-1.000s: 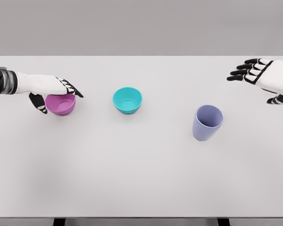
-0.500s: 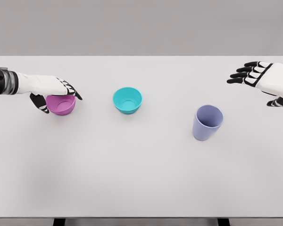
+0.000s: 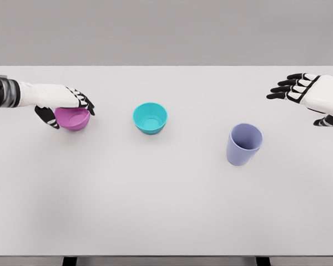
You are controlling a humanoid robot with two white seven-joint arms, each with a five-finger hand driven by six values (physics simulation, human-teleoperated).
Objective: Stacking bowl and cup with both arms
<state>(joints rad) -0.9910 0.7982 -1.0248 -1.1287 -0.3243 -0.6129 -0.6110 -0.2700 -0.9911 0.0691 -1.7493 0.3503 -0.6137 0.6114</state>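
A pink bowl is at the left of the white table, tilted a little and held by my left hand, whose fingers curl over its far rim and thumb presses its near left side. A teal bowl stands upright near the table's middle. A lavender cup stands upright to the right of the middle. My right hand hovers open at the far right, above and right of the cup, holding nothing.
The white table spans the whole view, with its front edge near the bottom. A grey wall lies behind its far edge.
The left hand has closed on the pink bowl and raised it slightly, tilting it. The right hand has stayed almost still.
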